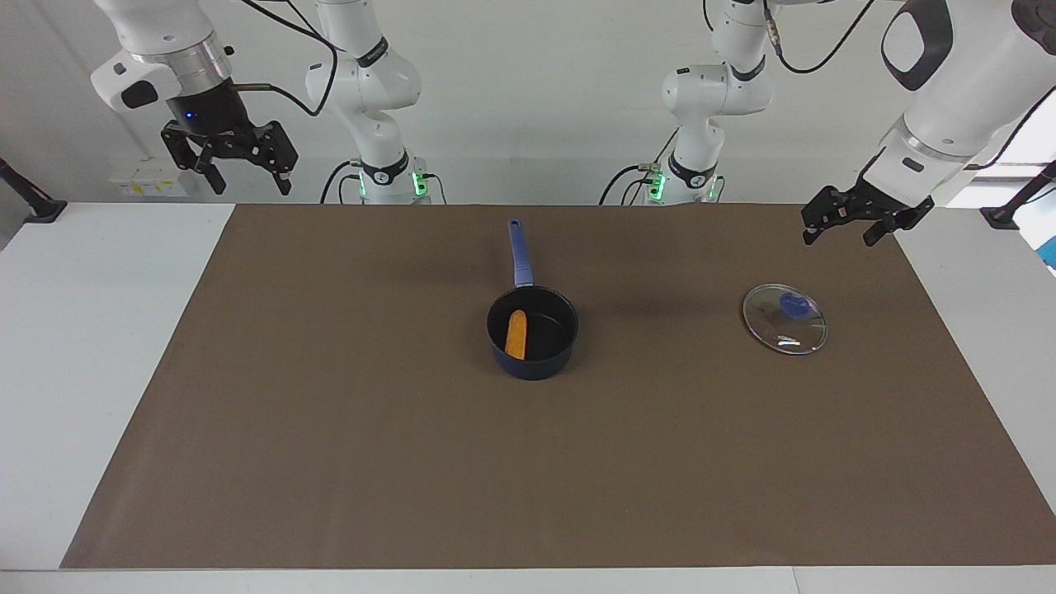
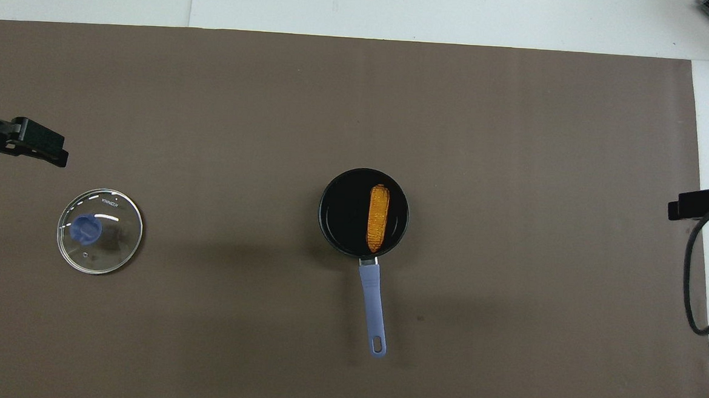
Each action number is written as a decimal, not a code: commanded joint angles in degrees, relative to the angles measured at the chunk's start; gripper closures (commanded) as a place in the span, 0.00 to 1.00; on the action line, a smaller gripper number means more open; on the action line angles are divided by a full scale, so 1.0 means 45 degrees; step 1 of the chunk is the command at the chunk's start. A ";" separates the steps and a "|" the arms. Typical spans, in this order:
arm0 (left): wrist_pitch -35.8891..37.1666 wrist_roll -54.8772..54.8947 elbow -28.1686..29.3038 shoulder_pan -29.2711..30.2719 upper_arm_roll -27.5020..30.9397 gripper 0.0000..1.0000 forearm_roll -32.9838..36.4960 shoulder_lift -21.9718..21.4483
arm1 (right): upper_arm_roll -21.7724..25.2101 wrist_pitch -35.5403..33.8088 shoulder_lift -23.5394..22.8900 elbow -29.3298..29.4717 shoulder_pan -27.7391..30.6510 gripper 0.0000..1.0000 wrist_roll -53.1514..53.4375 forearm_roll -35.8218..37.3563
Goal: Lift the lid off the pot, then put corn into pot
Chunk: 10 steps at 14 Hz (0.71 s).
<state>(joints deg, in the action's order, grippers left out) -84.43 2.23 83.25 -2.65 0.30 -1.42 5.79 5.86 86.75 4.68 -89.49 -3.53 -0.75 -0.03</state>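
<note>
Right gripper [image 1: 247, 172], fingers spread and empty, raised over the right arm's end of the table. Pot [image 1: 533, 340] at the centre of the brown mat [image 1: 330, 462], uncovered, with the corn [image 1: 516, 334] lying inside. Lid [image 1: 784, 318] flat on the mat toward the left arm's end. Left gripper [image 1: 843, 229], fingers spread and empty, raised near the lid.

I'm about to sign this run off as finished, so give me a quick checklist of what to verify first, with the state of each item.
1. Lid off the pot: ok, it lies flat on the mat toward the left arm's end.
2. Corn in the pot: ok, lying on the black bottom.
3. Pot upright, handle toward the robots: ok.
4. Left tool empty and raised, near the mat's edge: ok, open.
5. Right tool empty and raised at its own end: ok, open.
6. Corn resting on the rim: no.
</note>
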 commanded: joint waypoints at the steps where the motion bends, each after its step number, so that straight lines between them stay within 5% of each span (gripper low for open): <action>1: -0.0223 0.0071 0.0210 -0.0095 0.0070 0.00 -0.0056 -0.0174 | 0.0006 -0.0040 -0.0024 0.0063 0.0023 0.00 -0.0381 0.0045; 10: -0.0242 0.0109 0.0444 -0.0095 0.0070 0.00 -0.0056 -0.0272 | -0.0014 0.0175 0.0074 -0.0035 0.0003 0.00 -0.0400 0.0123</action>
<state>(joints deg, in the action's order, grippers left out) -84.45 2.25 83.55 -2.65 0.28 -1.42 5.79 5.86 86.87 4.66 -89.47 -3.54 -0.84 0.02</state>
